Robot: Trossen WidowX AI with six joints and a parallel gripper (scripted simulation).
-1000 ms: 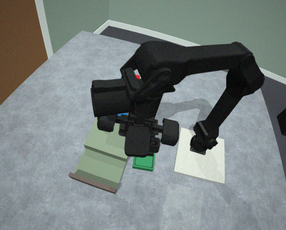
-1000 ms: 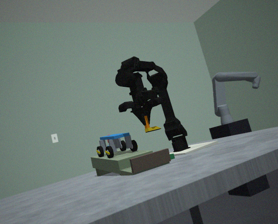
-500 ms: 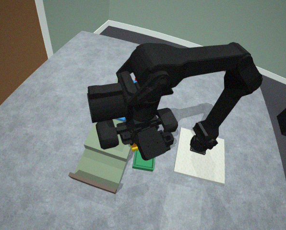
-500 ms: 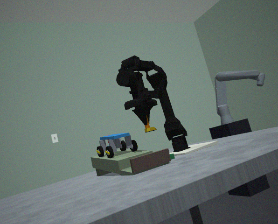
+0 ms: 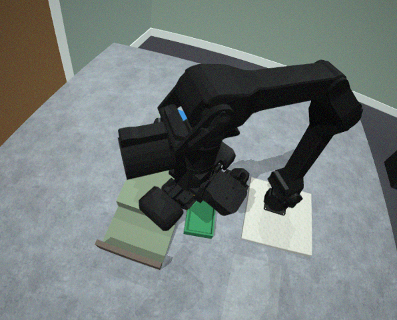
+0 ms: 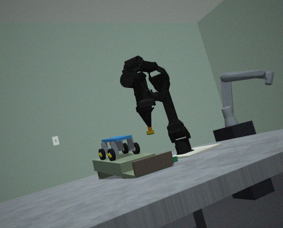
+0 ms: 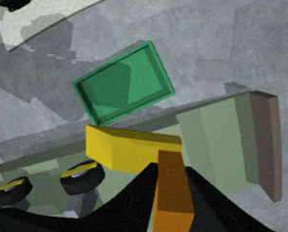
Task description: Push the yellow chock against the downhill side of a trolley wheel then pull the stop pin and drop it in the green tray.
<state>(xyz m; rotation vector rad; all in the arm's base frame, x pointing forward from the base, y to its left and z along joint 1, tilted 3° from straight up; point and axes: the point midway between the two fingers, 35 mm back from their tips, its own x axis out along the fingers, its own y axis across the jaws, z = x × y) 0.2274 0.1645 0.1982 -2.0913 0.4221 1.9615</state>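
My gripper is shut on the orange handle of the yellow chock. It holds the chock in the air above the ramp. In the wrist view the chock shows on the downhill side of the nearer wheel, not touching it. The blue-decked trolley stands on the ramp's upper part; the arm hides nearly all of it in the top view. Nothing of the red stop pin shows behind the deck. The green tray stands beside the ramp.
A brown end board closes the ramp's low end. The arm's base stands on a white board. The arm reaches high over the table. A grey arm stands farther back in the exterior view.
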